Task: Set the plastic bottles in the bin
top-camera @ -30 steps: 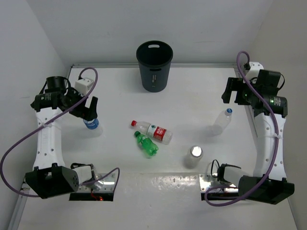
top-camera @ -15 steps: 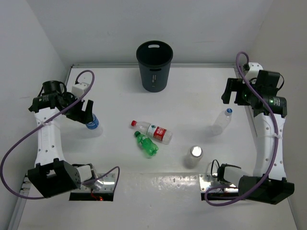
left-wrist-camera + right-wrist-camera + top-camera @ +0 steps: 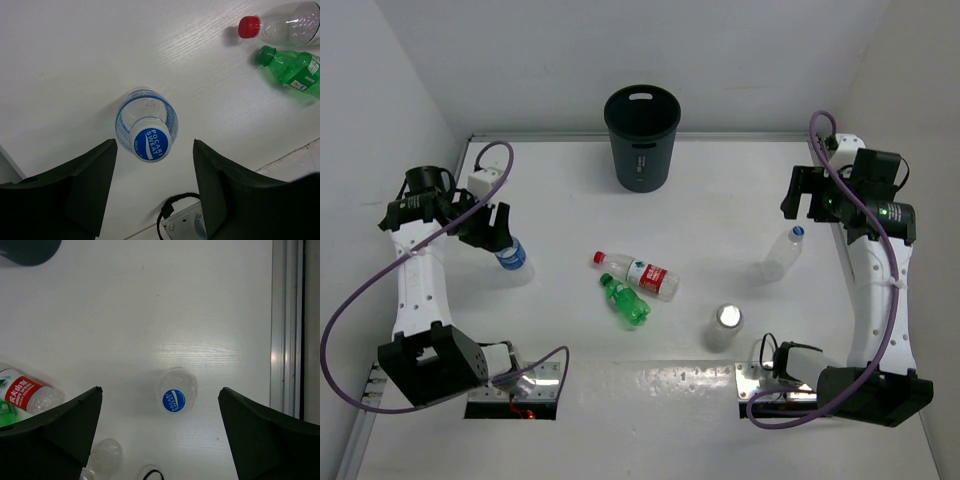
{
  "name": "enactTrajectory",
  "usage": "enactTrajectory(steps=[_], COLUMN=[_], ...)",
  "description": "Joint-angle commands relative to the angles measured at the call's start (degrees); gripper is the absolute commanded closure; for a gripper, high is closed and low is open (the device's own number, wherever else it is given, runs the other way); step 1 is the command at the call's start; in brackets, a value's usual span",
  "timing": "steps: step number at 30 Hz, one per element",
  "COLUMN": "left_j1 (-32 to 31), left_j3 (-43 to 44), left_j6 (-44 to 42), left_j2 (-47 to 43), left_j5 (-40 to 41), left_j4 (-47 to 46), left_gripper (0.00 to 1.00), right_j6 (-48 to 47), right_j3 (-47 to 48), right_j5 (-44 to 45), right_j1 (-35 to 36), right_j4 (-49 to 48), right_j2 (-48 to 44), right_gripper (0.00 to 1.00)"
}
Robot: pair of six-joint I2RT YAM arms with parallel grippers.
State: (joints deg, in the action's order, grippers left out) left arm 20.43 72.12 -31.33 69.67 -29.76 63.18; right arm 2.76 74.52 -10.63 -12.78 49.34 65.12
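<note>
Plastic bottles: all five are sitting on the table (image 3: 720, 200), none in the bin (image 3: 642, 162).
Left blue-capped bottle (image 3: 512, 256): standing upright at the left of the top view, apparently unmoved over the last second.
Left gripper (image 3: 153, 144): spread, its fingers flanking the cap from above without touching. It has barely moved in the top view while the arm holds its pose.
Right gripper (image 3: 160, 390): spread wide and hanging over the right blue-capped bottle (image 3: 176, 392), barely shifting.
Middle group: the red-capped bottle (image 3: 645, 273) and green bottle (image 3: 625, 300) are lying side by side, with the silvery-topped bottle (image 3: 723, 326) standing lower right.
Bin position: upper centre, well apart from every bottle.
Meaning: the left arm seems to be lining up on its bottle; the gripper is already closing.
</note>
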Motion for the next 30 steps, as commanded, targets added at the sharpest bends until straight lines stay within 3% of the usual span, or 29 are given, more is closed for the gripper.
enactTrajectory(steps=[1, 9, 15, 22, 23, 25, 28, 30], left_j1=[0.76, 0.76, 0.76, 0.76, 0.76, 0.76, -1.70, -2.50], left_j3=[-0.05, -0.05, -0.57, -0.58, 0.82, 3.80, 16.35, 29.44], left_j6=[-1.19, -1.71, -1.71, -2.77, -2.77, -2.24, 0.72, 4.50], left_j2=[1.17, 2.23, 2.75, 2.75, 2.75, 3.45, 5.91, 8.19], left_j5=[-2.93, -2.94, -2.33, -2.32, -2.93, -4.25, -6.53, -9.69], left_j4=[-1.39, -1.39, -1.39, -1.39, -1.39, -0.09, 0.46, -1.38], left_gripper=[0.33, 0.35, 0.42, 0.64, 0.72, 0.76, 0.81, 0.86], right_j6=[-0.57, -1.00, -0.83, -1.01, -1.01, -1.62, -2.15, -2.41], right_j3=[-0.08, -0.43, -0.60, -1.40, -1.57, -1.22, -0.26, -0.34], right_j5=[-0.18, 0.17, 0.35, 0.09, 0.09, 0.00, -0.35, -0.88], right_j1=[0.03, -0.06, 0.03, -0.06, -0.06, 0.03, 0.03, 0.03], right_j4=[-1.97, -1.79, -1.79, -1.62, -1.62, -0.40, 1.71, 2.42], right_j2=[-1.40, -1.75, -1.67, -1.66, -1.58, -1.14, -0.35, -0.26], right_gripper=[0.03, 0.03, 0.03, 0.03, 0.04, 0.05, 0.06, 0.09])
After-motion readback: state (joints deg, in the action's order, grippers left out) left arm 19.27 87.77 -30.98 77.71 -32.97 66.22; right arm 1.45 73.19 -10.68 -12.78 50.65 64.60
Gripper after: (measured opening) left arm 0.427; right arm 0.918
